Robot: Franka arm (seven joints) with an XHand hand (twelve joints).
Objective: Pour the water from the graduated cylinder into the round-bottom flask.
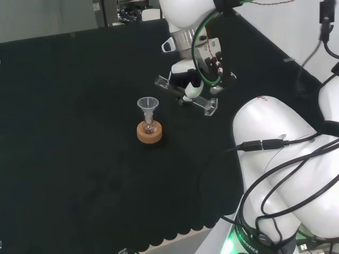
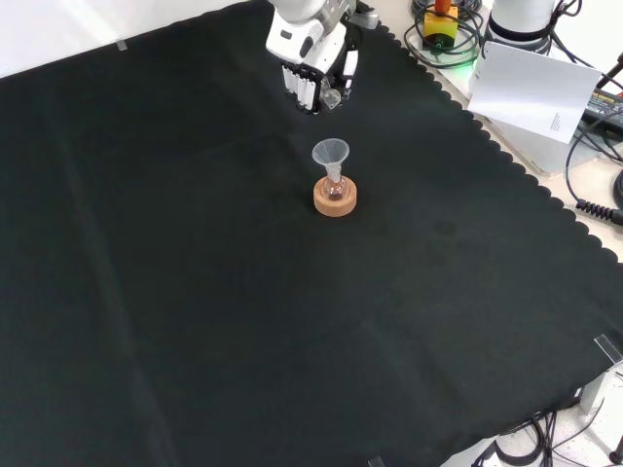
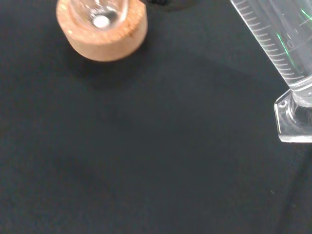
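Hand (image 1: 207, 67), black and white, hangs above the black-cloth bench (image 1: 79, 132) with its fingers curled round a clear graduated cylinder (image 1: 185, 94), which it carries off the cloth, tipped close to level.

Head view, left to right: a small clear round-bottom flask (image 1: 150, 127) sits in a cork ring stand (image 1: 149, 133) near the middle of the cloth, with a clear plastic funnel (image 1: 147, 106) standing upright in its neck. Up and right of the funnel comes the cylinder's open mouth, near the funnel's rim but apart from it. The tube runs rightward through the fingers, and its flat foot sticks out at the right of the hand, a little lower than the mouth. Whether water is in the tube cannot be told.

Front view: the flask (image 2: 335, 189) on its stand (image 2: 335, 198) is near the centre, the funnel (image 2: 331, 155) above it; the hand (image 2: 313, 68) is higher in the picture, slightly left.

Wrist view: the stand (image 3: 102, 30) with the flask's base (image 3: 100, 12), then bare cloth, then the cylinder's (image 3: 278, 53) printed scale and its foot.
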